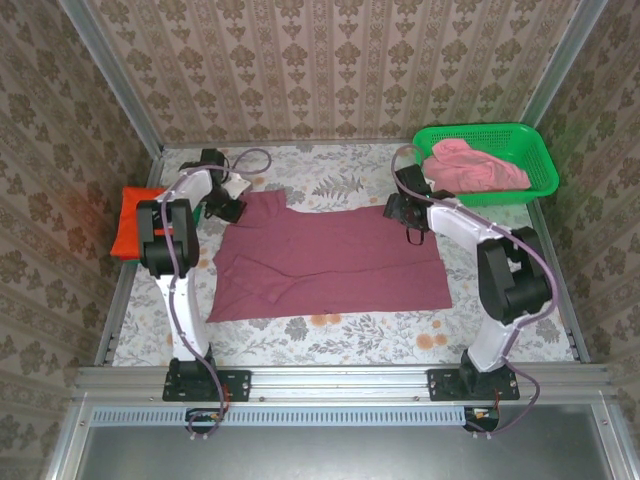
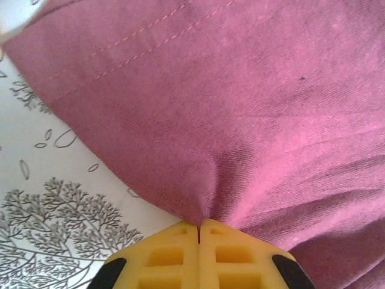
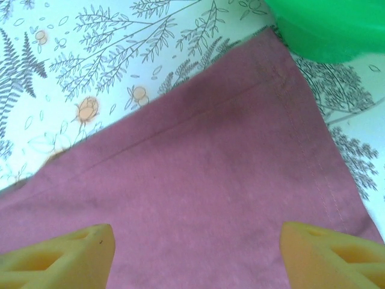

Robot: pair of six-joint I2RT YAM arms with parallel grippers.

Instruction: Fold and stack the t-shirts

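The maroon t-shirt [image 1: 330, 262] lies spread flat and mostly smooth in the middle of the counter [image 1: 350, 342], which is covered by a pale cloth printed with grey trees, ferns and small orange flowers. The shirt's knit is fine and matte, with rows of stitching along its hems.

The left pincer [image 2: 198, 226] is clenched on the shirt's far left corner. Its yellow, ribbed foam-like fingers [image 2: 162, 260] meet tip to tip with a pinch of fabric between them. The cloth gathers there into soft radiating creases.

The right pincer [image 3: 195, 244] is released, with its yellow fingers [image 3: 60, 254] spread wide over the shirt's far right corner. That corner lies flat, with a straight double-stitched hem. Whether the fingertips touch the fabric cannot be told.

Just beyond that corner stands a green plastic mesh basket [image 1: 530, 150], rectangular with a rounded rim. It holds a crumpled pink t-shirt [image 1: 470, 168], which is heaped and draped toward its near wall. An orange t-shirt [image 1: 128, 228] sits as a compact bundle at the counter's left edge, beside the left arm.
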